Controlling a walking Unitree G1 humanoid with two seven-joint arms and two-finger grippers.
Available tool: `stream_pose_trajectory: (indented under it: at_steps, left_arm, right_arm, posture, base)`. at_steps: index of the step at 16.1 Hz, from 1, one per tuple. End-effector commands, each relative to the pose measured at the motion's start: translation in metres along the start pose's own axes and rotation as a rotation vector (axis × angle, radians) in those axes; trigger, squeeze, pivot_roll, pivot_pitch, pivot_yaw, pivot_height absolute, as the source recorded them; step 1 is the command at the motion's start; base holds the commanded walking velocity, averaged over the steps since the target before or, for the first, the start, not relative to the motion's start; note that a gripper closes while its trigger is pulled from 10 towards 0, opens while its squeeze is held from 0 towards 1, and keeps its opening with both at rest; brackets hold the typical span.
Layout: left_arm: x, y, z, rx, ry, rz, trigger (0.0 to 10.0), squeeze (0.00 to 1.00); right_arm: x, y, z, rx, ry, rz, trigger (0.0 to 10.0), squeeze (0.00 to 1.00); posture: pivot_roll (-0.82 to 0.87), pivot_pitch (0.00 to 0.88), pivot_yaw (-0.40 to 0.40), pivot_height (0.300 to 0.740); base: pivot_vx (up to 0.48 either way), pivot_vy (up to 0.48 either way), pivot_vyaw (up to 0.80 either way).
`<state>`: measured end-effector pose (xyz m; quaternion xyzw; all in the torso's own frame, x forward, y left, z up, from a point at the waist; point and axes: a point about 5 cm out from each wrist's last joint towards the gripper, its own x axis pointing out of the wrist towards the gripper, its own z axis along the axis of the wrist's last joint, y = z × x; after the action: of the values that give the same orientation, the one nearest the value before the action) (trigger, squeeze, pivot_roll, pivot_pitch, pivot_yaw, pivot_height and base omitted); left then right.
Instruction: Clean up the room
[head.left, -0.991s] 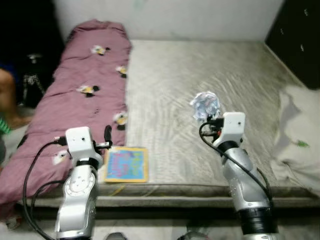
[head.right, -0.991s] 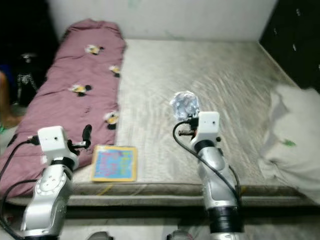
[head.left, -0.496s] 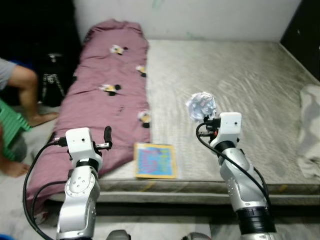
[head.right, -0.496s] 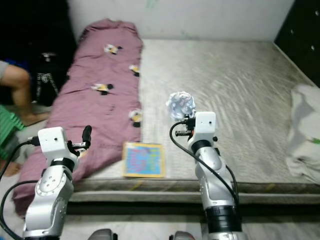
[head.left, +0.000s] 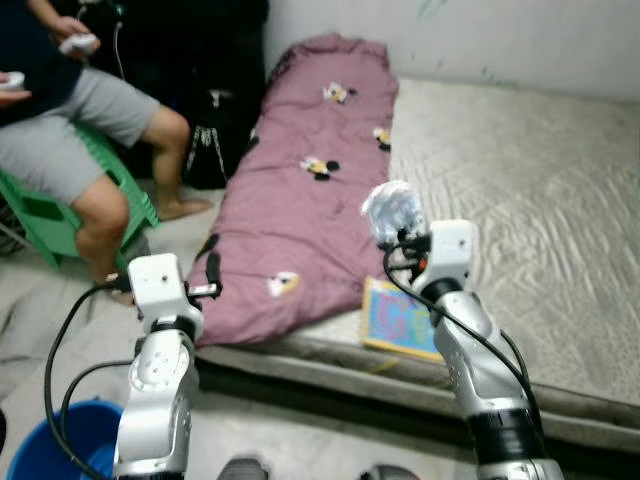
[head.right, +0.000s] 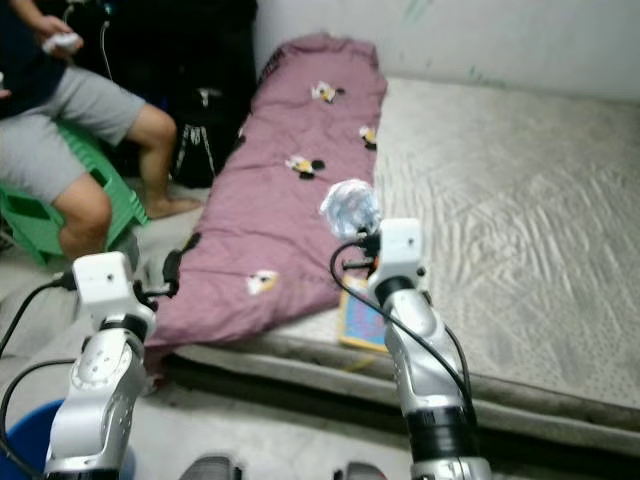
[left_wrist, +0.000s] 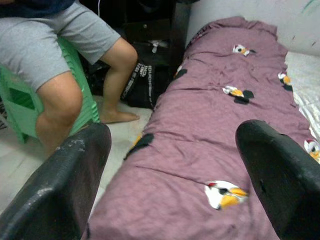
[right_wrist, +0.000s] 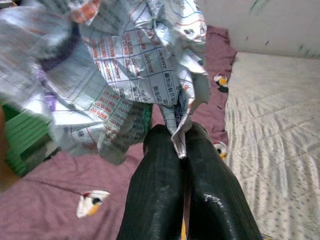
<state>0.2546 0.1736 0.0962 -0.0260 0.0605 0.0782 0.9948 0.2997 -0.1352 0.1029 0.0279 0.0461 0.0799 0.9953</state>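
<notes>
My right gripper (right_wrist: 181, 145) is shut on a crumpled ball of printed paper (head.left: 393, 212), held up in the air over the near edge of the mattress (head.left: 540, 220). In the right wrist view the crumpled paper (right_wrist: 120, 70) bulges above the two closed fingers (right_wrist: 160, 190). My left gripper (left_wrist: 170, 165) is open with nothing between its fingers (left_wrist: 60, 185), raised at my left and facing the purple blanket (left_wrist: 220, 125). A colourful book (head.left: 400, 318) lies flat on the mattress edge just below my right arm.
A purple blanket (head.left: 310, 210) with cartoon prints runs along the mattress's left side. A person (head.left: 70, 120) sits on a green stool (head.left: 40, 215) at the left, next to a dark bag (head.left: 210, 150). A blue bucket (head.left: 60, 445) stands on the floor at bottom left.
The camera has swung to the left: the bed has slid right, and the seated person, stool and blue bucket have come into view. Both grippers have moved left with the camera; the right still holds the paper.
</notes>
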Motion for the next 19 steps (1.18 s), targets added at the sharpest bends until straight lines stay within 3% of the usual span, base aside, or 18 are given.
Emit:
stream_pose_trajectory:
  at_steps: [1,7,11,12,14,15,18,19]
  left_arm:
    - [-0.001,0.007,0.002,0.011,-0.005,0.025,10.0,0.00]
    - [0.001,0.005,0.004,0.007,-0.020,0.020,10.0,0.00]
    - [-0.003,0.006,0.006,-0.007,-0.022,-0.001,10.0,0.00]
    - [-0.003,0.007,0.002,-0.054,0.031,0.000,10.0,0.00]
    - [-0.005,0.009,0.001,-0.056,0.022,-0.019,10.0,0.00]
    - [-0.007,0.012,0.001,0.005,0.006,-0.020,10.0,0.00]
    - [-0.012,0.015,-0.002,0.002,-0.007,-0.037,10.0,0.00]
    - [-0.013,0.016,0.000,0.035,-0.041,-0.052,10.0,0.00]
  right_arm:
    - [0.002,0.007,0.006,-0.001,-0.023,0.022,10.0,0.00]
    - [0.004,0.006,0.003,0.001,-0.013,0.019,10.0,0.00]
    - [0.005,0.011,0.006,-0.015,-0.025,0.052,10.0,0.00]
    - [0.005,0.011,0.005,-0.009,-0.025,0.051,10.0,0.00]
    - [0.005,0.011,0.005,-0.007,-0.024,0.052,10.0,0.00]
    - [0.004,0.012,0.005,-0.005,-0.023,0.053,10.0,0.00]
    - [0.003,0.012,0.003,-0.005,-0.020,0.051,10.0,0.00]
    - [0.002,0.011,0.003,-0.004,-0.019,0.049,10.0,0.00]
  posture:
    - [-0.03,0.000,-0.010,0.740]
    - [-0.03,0.000,-0.011,0.740]
    - [-0.02,0.002,-0.011,0.740]
    - [-0.02,0.004,-0.009,0.740]
    - [-0.02,0.007,-0.007,0.740]
    - [-0.02,0.005,-0.005,0.740]
    - [-0.02,0.000,0.000,0.740]
    - [-0.02,0.000,0.000,0.740]
  base:
    - [0.000,0.480,0.00]
    - [0.000,0.477,0.00]
    - [0.000,0.000,0.00]
    - [0.000,0.000,0.80]
    - [0.000,0.000,0.80]
    - [0.000,0.000,0.80]
    - [0.000,0.000,0.80]
    - [0.000,0.000,0.80]
